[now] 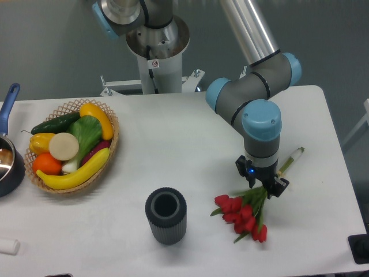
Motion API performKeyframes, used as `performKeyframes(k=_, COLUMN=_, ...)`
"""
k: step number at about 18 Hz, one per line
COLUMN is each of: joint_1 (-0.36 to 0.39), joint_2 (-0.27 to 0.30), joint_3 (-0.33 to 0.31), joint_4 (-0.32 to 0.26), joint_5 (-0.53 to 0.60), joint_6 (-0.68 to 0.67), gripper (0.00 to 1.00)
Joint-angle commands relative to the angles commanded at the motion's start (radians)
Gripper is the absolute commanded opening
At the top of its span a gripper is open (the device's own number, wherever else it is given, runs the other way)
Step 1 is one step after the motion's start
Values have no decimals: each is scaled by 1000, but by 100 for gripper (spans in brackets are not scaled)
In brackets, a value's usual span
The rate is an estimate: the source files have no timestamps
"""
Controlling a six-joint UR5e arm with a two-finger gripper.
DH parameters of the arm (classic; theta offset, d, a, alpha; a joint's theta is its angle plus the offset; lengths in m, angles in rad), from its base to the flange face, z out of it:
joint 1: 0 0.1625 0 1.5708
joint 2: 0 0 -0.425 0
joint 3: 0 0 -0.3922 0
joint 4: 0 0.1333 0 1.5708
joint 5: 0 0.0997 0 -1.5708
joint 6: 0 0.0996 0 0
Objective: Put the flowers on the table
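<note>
The flowers [241, 214], a bunch of red tulips with green leaves, lie low at the front right of the white table [190, 144]. Their stems run up and to the right under the arm, and the stem ends [291, 157] stick out past it. My gripper [262, 186] points down over the stems, right behind the blooms. The fingers show below the wrist, opening with the stems between them. The blooms look to rest on or just above the tabletop.
A dark grey ribbed cylinder vase [166, 215] stands upright left of the tulips. A wicker basket [74, 145] of fruit and vegetables sits at the left. A dark pan with a blue handle [8, 156] is at the left edge. The robot base [155, 52] stands behind the table.
</note>
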Motion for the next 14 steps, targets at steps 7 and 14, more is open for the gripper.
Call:
performKeyframes(k=7, joint_1=23, joint_2=58, joint_3=69, joint_4=-18, joint_5=2, joint_6=6, gripper=100)
performKeyframes(k=14, joint_1=83, joint_2=89, joint_3=172, joint_4=-208, joint_5=-56, joint_6=37, gripper=100)
